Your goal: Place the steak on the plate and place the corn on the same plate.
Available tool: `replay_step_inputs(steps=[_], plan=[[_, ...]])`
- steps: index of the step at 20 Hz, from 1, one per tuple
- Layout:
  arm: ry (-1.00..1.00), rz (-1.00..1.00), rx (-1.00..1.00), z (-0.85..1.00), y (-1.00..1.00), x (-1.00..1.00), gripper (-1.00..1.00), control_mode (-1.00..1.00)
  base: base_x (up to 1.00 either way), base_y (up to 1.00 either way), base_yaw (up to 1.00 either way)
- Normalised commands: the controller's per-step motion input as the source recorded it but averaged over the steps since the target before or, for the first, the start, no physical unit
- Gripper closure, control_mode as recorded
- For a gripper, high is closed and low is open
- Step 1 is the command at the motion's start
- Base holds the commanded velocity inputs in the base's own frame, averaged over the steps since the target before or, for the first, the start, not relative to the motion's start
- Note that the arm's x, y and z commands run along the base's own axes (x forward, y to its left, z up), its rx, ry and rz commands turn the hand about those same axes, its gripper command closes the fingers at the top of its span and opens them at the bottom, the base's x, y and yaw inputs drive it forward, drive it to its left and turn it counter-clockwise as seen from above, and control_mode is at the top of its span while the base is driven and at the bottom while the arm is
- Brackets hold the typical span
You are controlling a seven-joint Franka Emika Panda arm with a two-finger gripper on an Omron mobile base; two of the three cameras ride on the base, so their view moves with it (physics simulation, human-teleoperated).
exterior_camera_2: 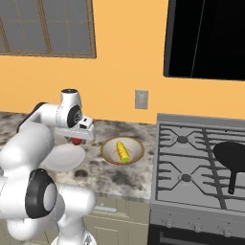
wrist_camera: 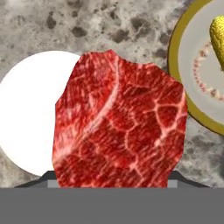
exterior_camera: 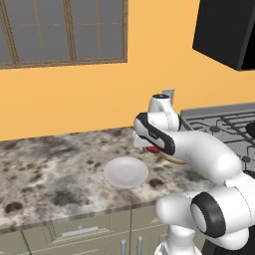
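The steak [wrist_camera: 120, 131], a red marbled lump, hangs in my gripper [exterior_camera_2: 78, 137], which is shut on it above the counter. In the hand view the meat hides the fingertips. The steak [exterior_camera_2: 76, 140] also peeks out as a small red patch under the hand [exterior_camera: 153, 149]. The pale round plate [wrist_camera: 26, 118] lies on the counter, partly beneath the steak and to its left [exterior_camera: 126, 172] [exterior_camera_2: 64, 157]. The corn [exterior_camera_2: 123, 152], a yellow cob [wrist_camera: 217, 37], rests in a tan-rimmed bowl [exterior_camera_2: 109, 146] just right of the plate.
A grey gas stove [exterior_camera_2: 191, 158] stands right of the bowl with a black frying pan [exterior_camera_2: 232, 158] on it. A black hood [exterior_camera_2: 206, 38] hangs above. A wall outlet [exterior_camera_2: 141, 99] sits behind the bowl. The speckled stone counter [exterior_camera: 50, 164] stretches left.
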Motion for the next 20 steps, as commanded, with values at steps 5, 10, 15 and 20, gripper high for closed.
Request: replay_step_inputs(steps=[5,10,15,20], plan=[[0.09,0.01,0.0,-0.24,0.5,0.0,1.0,-1.0,0.0,0.0,0.0],[0.0,0.01,0.0,-0.34,0.38,0.03,1.0,-1.0,0.0,0.0,0.0],[0.0,0.0,0.0,-0.36,0.08,0.33,1.0,-1.0,0.0,0.0,0.0],[0.0,0.0,0.0,-0.32,0.0,0.25,1.0,-1.0,0.0,0.0,0.0]])
